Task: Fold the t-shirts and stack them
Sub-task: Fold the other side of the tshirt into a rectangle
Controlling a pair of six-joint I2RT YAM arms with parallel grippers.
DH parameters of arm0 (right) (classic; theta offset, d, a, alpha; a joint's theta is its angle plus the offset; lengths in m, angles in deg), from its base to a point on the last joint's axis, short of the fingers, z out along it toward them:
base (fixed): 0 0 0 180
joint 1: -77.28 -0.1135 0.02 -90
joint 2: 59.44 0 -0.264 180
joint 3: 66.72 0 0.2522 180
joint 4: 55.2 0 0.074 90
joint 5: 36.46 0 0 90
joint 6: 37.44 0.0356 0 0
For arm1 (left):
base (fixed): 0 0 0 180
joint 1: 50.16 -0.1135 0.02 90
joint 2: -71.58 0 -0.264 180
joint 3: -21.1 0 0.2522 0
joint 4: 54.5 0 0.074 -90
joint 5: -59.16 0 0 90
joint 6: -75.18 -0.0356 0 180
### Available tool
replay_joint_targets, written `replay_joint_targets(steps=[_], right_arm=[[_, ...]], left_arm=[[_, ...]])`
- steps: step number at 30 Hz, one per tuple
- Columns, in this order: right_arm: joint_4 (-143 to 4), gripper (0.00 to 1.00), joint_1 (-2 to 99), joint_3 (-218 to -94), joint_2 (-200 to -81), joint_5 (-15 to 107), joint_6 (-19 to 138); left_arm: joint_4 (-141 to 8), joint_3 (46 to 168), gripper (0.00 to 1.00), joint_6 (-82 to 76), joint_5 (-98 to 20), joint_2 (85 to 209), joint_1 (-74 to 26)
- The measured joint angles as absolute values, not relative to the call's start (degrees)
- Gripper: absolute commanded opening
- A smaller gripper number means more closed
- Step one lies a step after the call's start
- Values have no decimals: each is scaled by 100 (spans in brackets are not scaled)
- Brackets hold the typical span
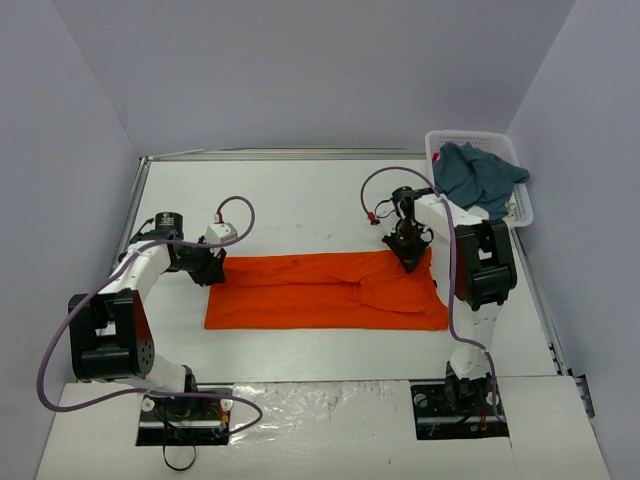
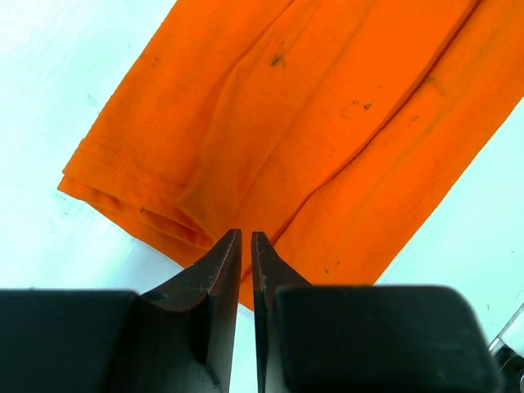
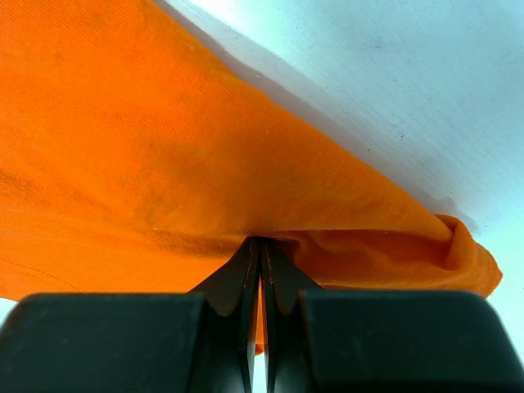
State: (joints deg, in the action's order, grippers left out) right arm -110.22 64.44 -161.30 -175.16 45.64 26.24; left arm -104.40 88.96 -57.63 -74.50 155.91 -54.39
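The orange t-shirt (image 1: pixel 320 292) lies on the white table as a long folded strip. In the left wrist view it (image 2: pixel 311 123) shows a hem, creases and tiny dark specks. My left gripper (image 1: pixel 207 268) is at the strip's far left corner; its jaws (image 2: pixel 246 235) are shut, with only a thin slit and no cloth between them. My right gripper (image 1: pixel 410 250) is at the strip's far right edge, shut, with its tips down at the orange cloth (image 3: pixel 260 239). The teal-blue t-shirt (image 1: pixel 480 175) lies crumpled in the basket.
A white lattice basket (image 1: pixel 520 208) stands at the far right corner, against the right wall. A raised rim (image 1: pixel 300 155) runs along the table's back and sides. Cables loop from both arms above the shirt.
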Motion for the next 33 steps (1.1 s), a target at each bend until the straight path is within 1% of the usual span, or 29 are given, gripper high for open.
replay_joint_targets(steps=[5,7,12,18,26,33], right_arm=[[-11026,0,6444,-16132,-17516,4564,2624],[-11026,0,6444,-16132,-17516,4564,2624],[-11026,0,6446,-16132,-17516,4564,2624],[-11026,0,6446,-16132,-17521,4564,2624],[-11031,0,6446,-16136,-17532,4564,2621],[-11033,0,6446,-16140,-17538,4561,2615]], left_arm=[[-10517,8896,11,-5824,-7448,15578,-5439],[-10525,8896,13,-5833,-7448,15580,-5439],[-10515,8896,16,-5822,-7428,15657,-5439],[-10156,8896,21,-5424,-7238,15709,-5439],[-9994,9237,26,-4930,-7079,16435,-5439],[-9900,9399,28,-4729,-6969,16673,-5439]])
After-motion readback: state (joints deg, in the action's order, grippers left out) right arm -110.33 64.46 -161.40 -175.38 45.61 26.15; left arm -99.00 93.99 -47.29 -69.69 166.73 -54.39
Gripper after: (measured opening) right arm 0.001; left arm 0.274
